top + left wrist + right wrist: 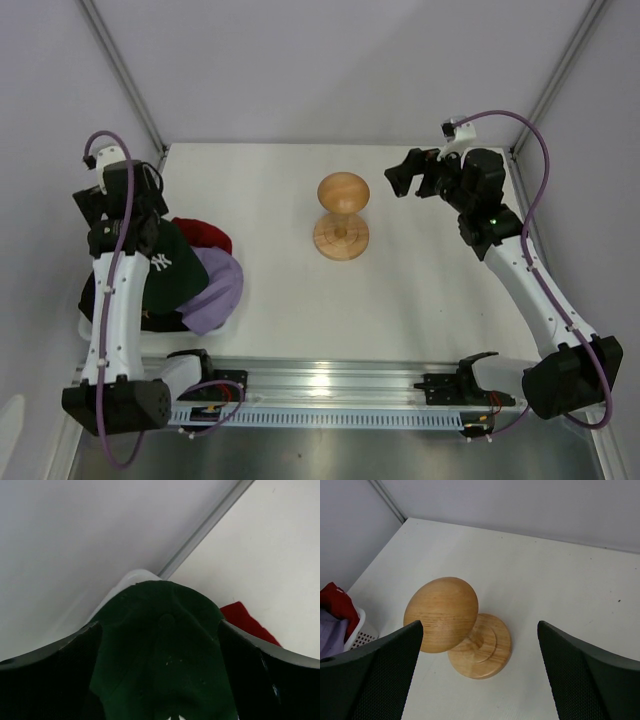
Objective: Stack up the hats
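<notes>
Several hats lie heaped in a white basket (88, 330) at the left. A dark green cap (165, 265) with a white NY logo is on top, a lavender cap (218, 290) lies to its right, and a red cap (205, 235) lies behind. No pink cap shows. My left gripper (148, 232) is open right over the green cap (160, 650), which fills the gap between the fingers, with the red cap (245, 622) beside it. My right gripper (405, 180) is open and empty above the table's far right, facing the wooden stand.
The round wooden mushroom-shaped stand (342, 215) stands upright at the table's middle and is bare; it also shows in the right wrist view (442, 612). The basket's rim (131, 577) lies close to the left wall. A metal rail runs along the near edge.
</notes>
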You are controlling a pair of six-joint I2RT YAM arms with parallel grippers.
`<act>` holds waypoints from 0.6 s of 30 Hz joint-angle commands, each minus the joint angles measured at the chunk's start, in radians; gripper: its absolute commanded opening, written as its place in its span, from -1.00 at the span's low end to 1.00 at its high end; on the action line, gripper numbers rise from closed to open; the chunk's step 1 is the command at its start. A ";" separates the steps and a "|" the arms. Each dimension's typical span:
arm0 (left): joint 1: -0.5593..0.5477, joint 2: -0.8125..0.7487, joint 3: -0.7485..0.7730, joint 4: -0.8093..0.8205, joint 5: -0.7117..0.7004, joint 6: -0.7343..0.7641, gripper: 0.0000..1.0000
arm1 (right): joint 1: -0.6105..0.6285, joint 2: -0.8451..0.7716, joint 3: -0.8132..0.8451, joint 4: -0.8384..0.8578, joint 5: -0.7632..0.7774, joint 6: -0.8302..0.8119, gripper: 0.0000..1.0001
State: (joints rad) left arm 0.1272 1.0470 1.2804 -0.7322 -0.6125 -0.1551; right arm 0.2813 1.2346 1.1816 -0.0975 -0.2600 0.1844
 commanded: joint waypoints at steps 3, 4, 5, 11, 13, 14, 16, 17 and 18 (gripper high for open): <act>0.031 0.073 -0.015 -0.007 0.010 0.055 0.99 | -0.004 -0.009 0.006 0.036 0.027 -0.029 0.99; 0.031 0.080 -0.024 -0.012 -0.006 0.055 0.99 | -0.010 -0.012 0.007 0.033 0.025 -0.030 0.99; 0.031 0.088 -0.032 -0.009 -0.013 0.055 0.99 | -0.014 -0.015 0.006 0.036 0.024 -0.031 0.99; 0.035 0.053 -0.092 -0.007 0.028 0.023 0.99 | -0.045 -0.024 -0.004 0.053 -0.002 -0.010 0.99; 0.035 0.018 -0.118 -0.001 0.089 0.015 0.94 | -0.050 -0.021 -0.005 0.056 -0.005 0.000 0.99; 0.035 0.005 -0.133 0.002 0.109 0.014 0.79 | -0.048 -0.018 -0.008 0.062 -0.007 0.006 0.99; 0.037 -0.024 -0.153 0.016 0.143 0.011 0.49 | -0.050 -0.012 -0.010 0.062 -0.013 0.007 0.99; 0.035 -0.030 -0.159 0.016 0.145 0.008 0.36 | -0.051 -0.014 -0.008 0.061 -0.015 0.010 0.99; 0.035 -0.034 -0.164 0.019 0.146 0.008 0.21 | -0.051 -0.009 -0.010 0.062 -0.015 0.012 0.99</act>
State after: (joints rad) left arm 0.1539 1.0523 1.1320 -0.7341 -0.5190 -0.1406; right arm 0.2321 1.2343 1.1744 -0.0837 -0.2562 0.1852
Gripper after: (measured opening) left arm 0.660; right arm 0.993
